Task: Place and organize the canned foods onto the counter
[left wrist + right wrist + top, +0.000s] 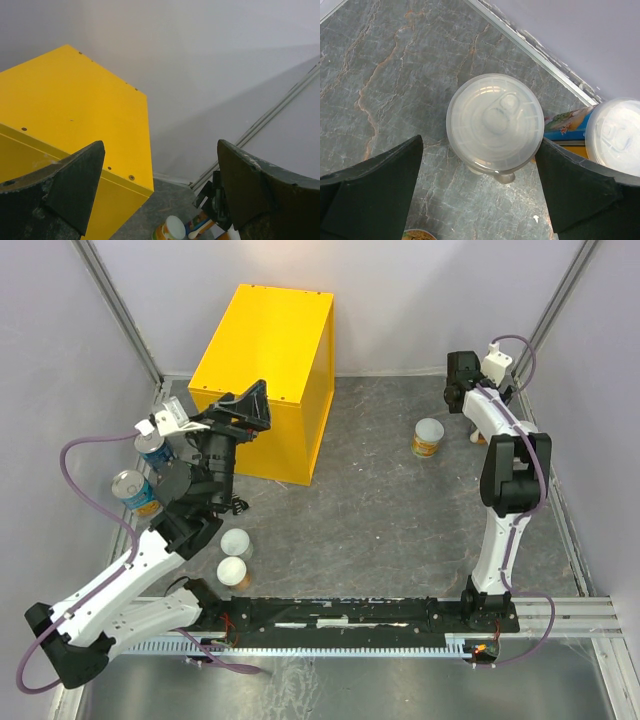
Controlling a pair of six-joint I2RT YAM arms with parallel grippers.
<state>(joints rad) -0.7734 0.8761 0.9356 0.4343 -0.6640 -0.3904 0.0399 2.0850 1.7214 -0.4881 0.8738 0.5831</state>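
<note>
The counter is a big yellow cabinet (270,360) at the back left; its top also shows in the left wrist view (75,110). My left gripper (258,408) is open and empty, raised beside the cabinet's front corner (161,150). My right gripper (462,390) is open at the back right, its jaws either side of a pale-lidded can (495,122) just below, not closed on it. A second pale-lidded can (616,136) stands to its right. An orange tub (428,437) stands nearby. Two blue-labelled tins (155,450) (132,490) and two white-lidded tubs (237,543) (232,572) stand at the left.
Grey walls close in the table on the left, back and right. A metal rail (400,615) runs along the near edge. The left arm's body (205,475) hangs over the blue tins and tubs. A colourful box edge (567,125) lies between the two pale-lidded cans.
</note>
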